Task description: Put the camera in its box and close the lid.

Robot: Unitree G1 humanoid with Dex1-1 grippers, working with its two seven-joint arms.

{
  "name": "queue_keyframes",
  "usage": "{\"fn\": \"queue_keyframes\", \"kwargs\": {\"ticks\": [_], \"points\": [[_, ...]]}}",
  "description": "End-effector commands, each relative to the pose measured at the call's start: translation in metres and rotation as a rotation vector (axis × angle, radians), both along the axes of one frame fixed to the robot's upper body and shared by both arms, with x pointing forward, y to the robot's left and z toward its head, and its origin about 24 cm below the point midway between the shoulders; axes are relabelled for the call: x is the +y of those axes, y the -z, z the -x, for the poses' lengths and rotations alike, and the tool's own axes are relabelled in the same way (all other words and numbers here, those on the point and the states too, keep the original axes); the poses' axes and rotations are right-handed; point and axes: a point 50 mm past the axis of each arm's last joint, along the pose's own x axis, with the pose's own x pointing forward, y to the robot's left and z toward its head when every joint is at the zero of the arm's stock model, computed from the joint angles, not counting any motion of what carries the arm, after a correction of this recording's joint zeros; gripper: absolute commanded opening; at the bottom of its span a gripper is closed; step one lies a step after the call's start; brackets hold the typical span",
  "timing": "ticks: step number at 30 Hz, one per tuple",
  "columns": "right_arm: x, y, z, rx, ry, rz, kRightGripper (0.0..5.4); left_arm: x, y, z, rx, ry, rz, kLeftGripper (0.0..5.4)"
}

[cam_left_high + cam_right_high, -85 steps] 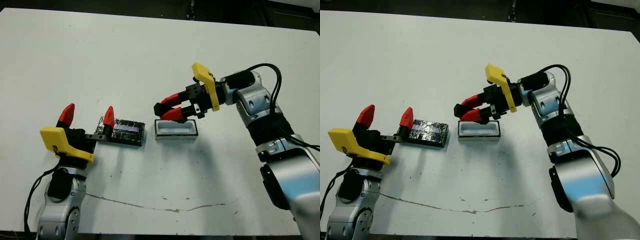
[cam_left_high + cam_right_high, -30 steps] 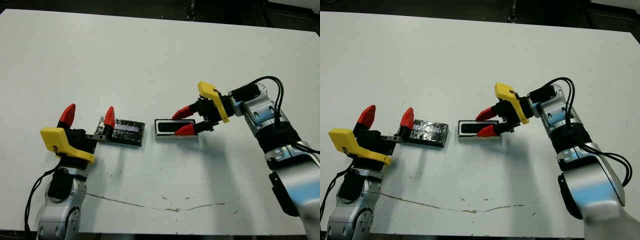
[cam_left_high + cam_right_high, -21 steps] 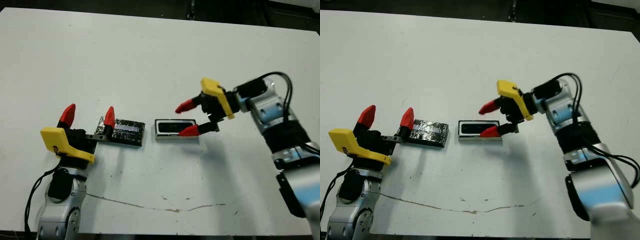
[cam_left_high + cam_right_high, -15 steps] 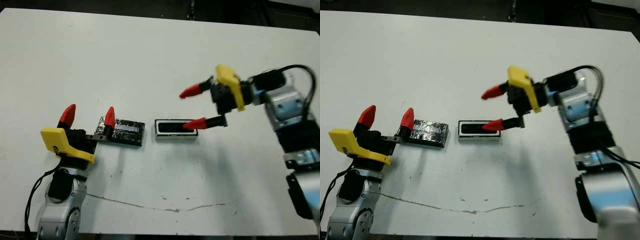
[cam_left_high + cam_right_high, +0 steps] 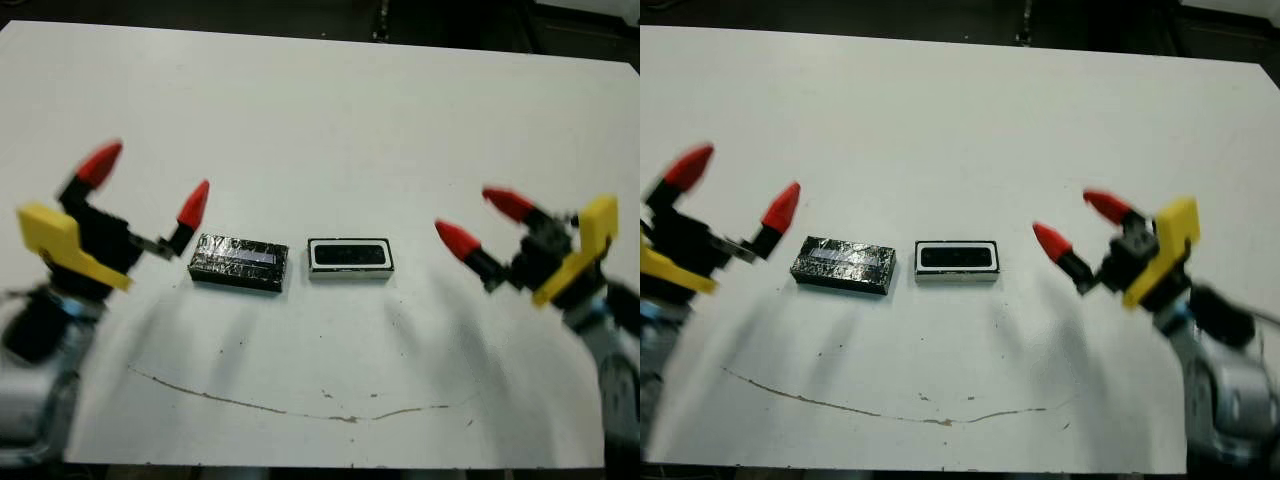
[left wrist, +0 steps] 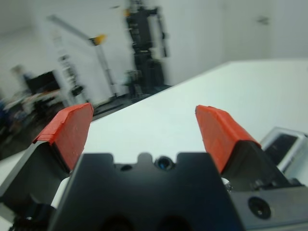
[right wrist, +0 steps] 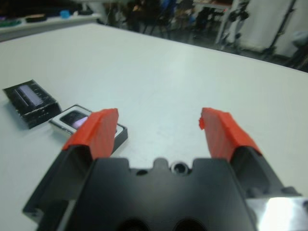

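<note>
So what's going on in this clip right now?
Nothing is being held. The camera lies inside the box at mid-table, and the lid sits on the table just to the box's left, not yet on it. Both grippers are open and off to the sides: the left gripper is up beside the lid, and the right gripper is well clear of the box.

Lid (image 5: 239,262): glossy, crinkled black foil-like wrap with a smooth pale stripe. Box (image 5: 350,257): smooth white walls. Table (image 5: 320,110): matt white, scuffed near front edge.
</note>
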Motion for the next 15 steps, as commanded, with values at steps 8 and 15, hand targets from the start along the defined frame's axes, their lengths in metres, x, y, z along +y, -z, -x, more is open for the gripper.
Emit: {"fn": "queue_keyframes", "kwargs": {"ticks": [8, 15], "points": [[0.008, 0.029, 0.014, -0.001, 0.161, -0.141, 2.75, -0.001, -0.05, -0.036, 0.191, 0.374, -0.553, 5.4], [0.009, 0.028, 0.012, -0.005, 0.194, -0.152, 1.75, -0.009, -0.034, -0.057, 0.443, 0.7, -0.526, 5.4]]}}
